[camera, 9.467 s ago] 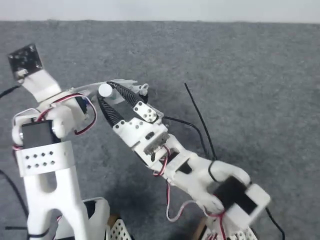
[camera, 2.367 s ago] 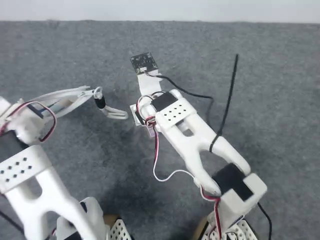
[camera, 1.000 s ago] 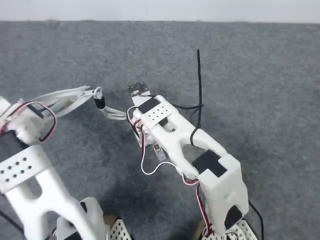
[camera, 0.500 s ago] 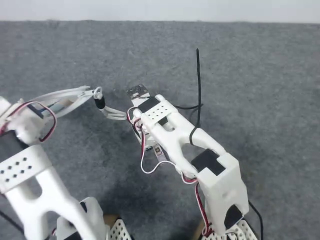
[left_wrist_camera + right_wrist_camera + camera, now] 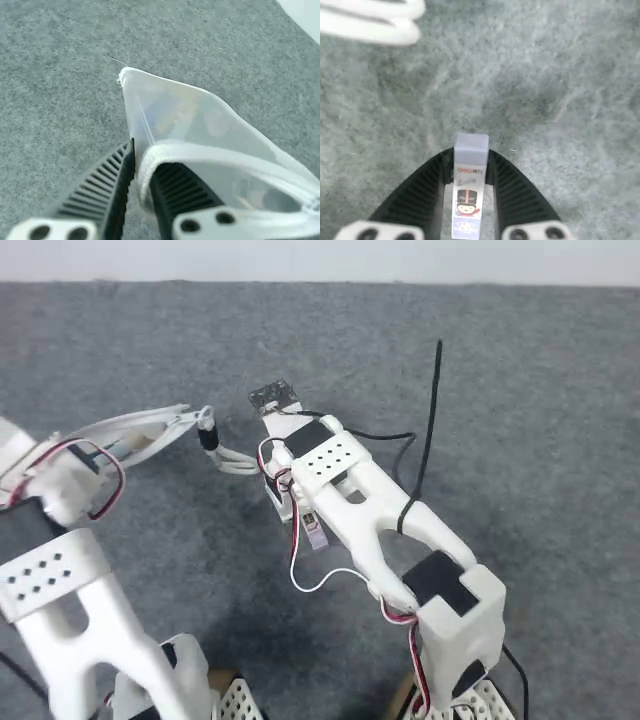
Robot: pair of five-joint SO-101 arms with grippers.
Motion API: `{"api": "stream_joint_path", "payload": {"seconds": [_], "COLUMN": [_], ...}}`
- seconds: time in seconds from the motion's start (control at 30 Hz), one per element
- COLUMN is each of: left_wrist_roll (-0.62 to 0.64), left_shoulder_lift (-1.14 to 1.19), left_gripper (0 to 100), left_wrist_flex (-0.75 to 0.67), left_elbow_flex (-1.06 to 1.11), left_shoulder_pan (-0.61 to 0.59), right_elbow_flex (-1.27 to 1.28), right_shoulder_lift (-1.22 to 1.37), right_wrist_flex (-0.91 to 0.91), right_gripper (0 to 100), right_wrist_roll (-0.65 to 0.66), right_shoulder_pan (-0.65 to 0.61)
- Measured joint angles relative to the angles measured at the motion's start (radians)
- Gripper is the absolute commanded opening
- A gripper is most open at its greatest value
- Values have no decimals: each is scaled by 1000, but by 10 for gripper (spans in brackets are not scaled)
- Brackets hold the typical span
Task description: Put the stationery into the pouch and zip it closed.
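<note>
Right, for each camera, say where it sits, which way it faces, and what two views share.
High view: fixed above the arms' bases, looking down over the table; left arm and right arm show.
Left wrist view: on that wrist, facing along the left gripper clamping the pouch.
Right wrist view: on that wrist, facing down past the right gripper holding the eraser.
Both wrist views catch the pouch.

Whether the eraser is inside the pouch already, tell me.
No, the eraser is clamped in the right gripper, over bare carpet.
</note>
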Motion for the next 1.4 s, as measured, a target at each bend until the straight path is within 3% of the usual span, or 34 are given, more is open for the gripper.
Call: {"api": "stream_joint_path", "payload": {"seconds": [0.33, 0.83, 1.4], "left_wrist_roll": [-32, -71, -77], "left_shoulder_lift": [0, 0, 0], "left_gripper": [10, 10, 10], "left_wrist_flex": [15, 167, 167], "left_elbow_flex": [0, -118, -118], "left_shoulder_pan": [149, 288, 298], "right_elbow_flex": [0, 0, 0], "right_shoulder_lift": [-130, -176, -489], "right_wrist_flex": [0, -74, 78], "right_gripper": [6, 7, 7], "right_wrist_roll": [0, 0, 0], "right_shoulder_pan": [66, 147, 147]}}
